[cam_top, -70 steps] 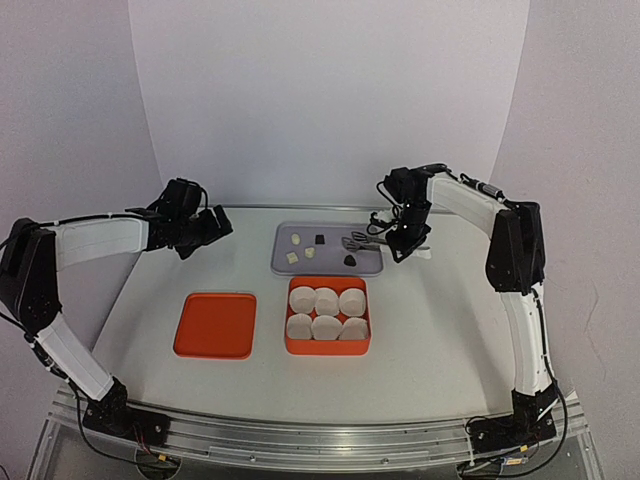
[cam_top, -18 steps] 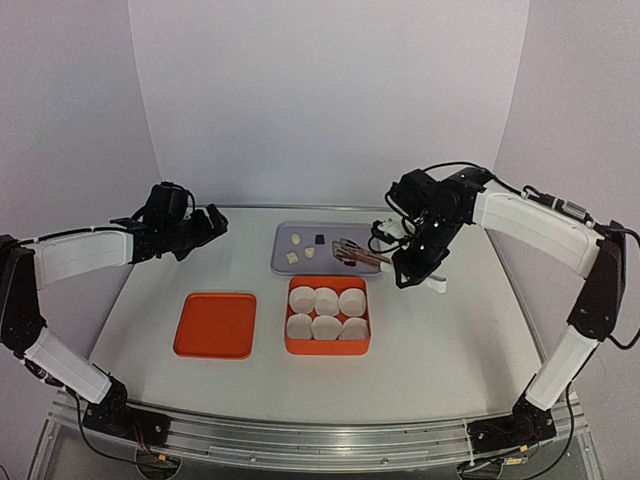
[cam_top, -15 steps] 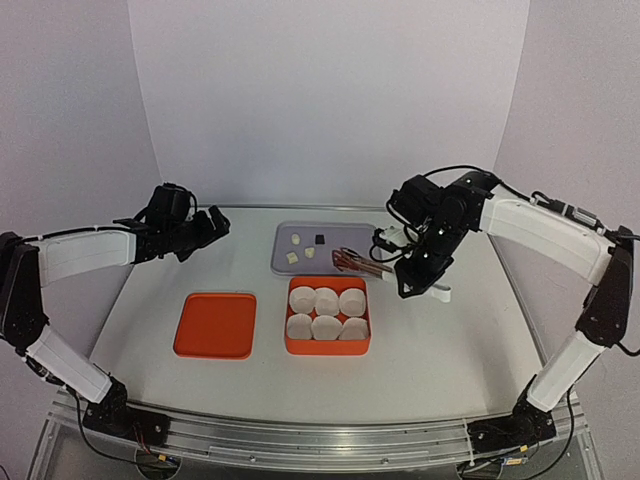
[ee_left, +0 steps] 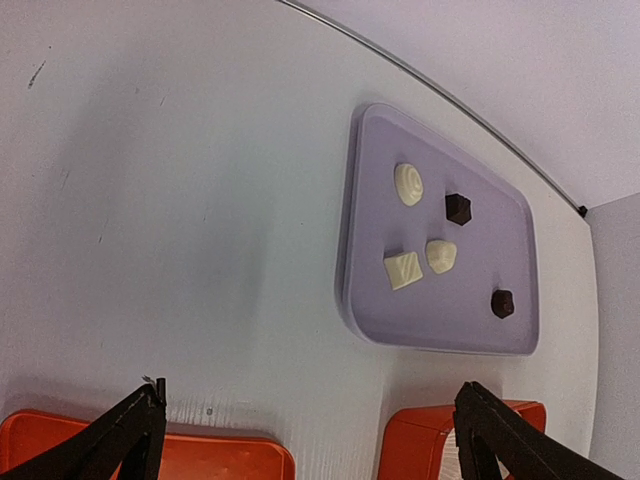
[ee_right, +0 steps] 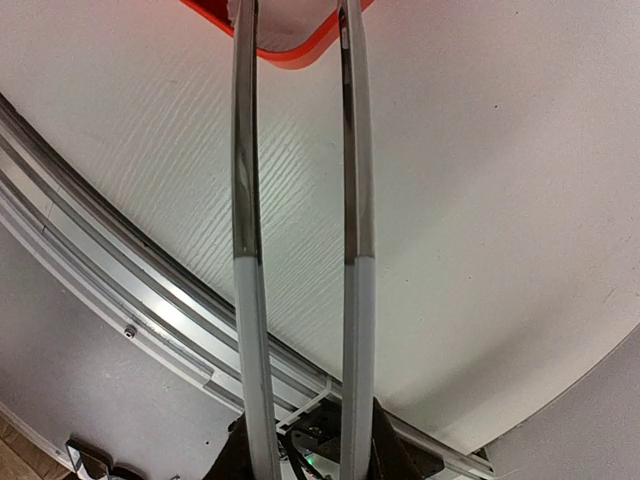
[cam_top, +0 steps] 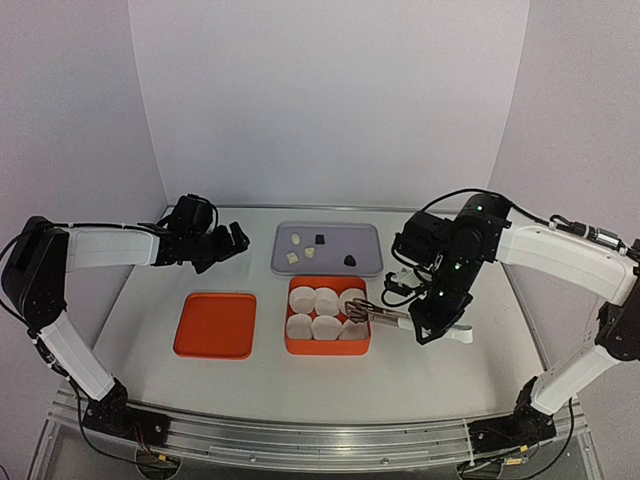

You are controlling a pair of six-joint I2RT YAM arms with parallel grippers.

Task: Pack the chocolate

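Observation:
Five chocolates lie on the lilac tray (cam_top: 370,240): three cream-white ones (ee_left: 408,184) (ee_left: 440,255) (ee_left: 403,270) and two dark ones (ee_left: 457,208) (ee_left: 502,303). My right gripper (cam_top: 432,325) (ee_right: 305,440) is shut on the white handle of metal tongs (cam_top: 385,314) (ee_right: 245,200). Their tips reach over the right-hand paper cups in the orange box (cam_top: 328,349). What the tips hold is too small to tell. My left gripper (cam_top: 228,243) (ee_left: 310,400) hangs open left of the tray, holding nothing.
The orange box (ee_right: 300,52) holds several white paper cups (cam_top: 313,297). An orange lid (cam_top: 215,325) lies flat to its left. The metal rail (ee_right: 110,290) runs along the table's near edge.
My right arm has swung the tongs from the tray toward me, so their tips are now over the orange box. My left arm has moved right, closer to the tray.

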